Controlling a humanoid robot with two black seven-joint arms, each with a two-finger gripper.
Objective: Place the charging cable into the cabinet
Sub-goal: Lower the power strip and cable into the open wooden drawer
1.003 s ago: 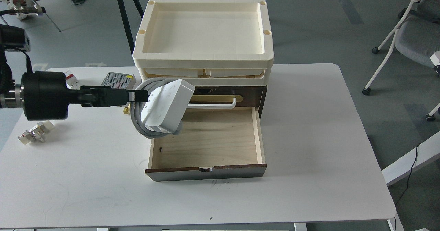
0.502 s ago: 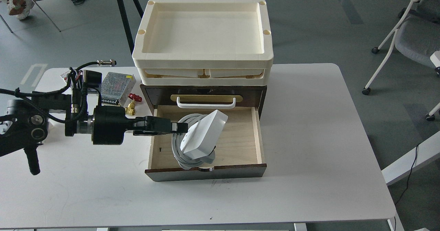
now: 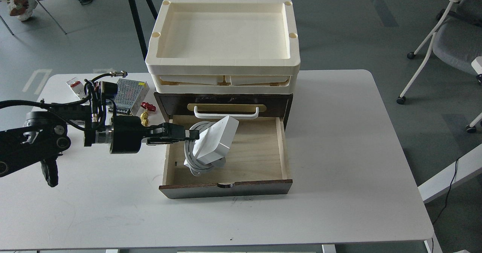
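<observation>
Head view: the charging cable [image 3: 215, 142] is held tilted inside the pale open drawer [image 3: 256, 159] of the cabinet [image 3: 280, 104], clamped at its left edge by the left gripper [image 3: 190, 134]. Cream trays [image 3: 224, 63] are stacked on the cabinet, far on the counter [image 3: 339, 170].

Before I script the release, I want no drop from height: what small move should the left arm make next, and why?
Probably lower a little, then open. The left gripper holds the charging cable tilted over the open drawer of the cabinet, apparently not lying flat on the drawer floor.
</observation>
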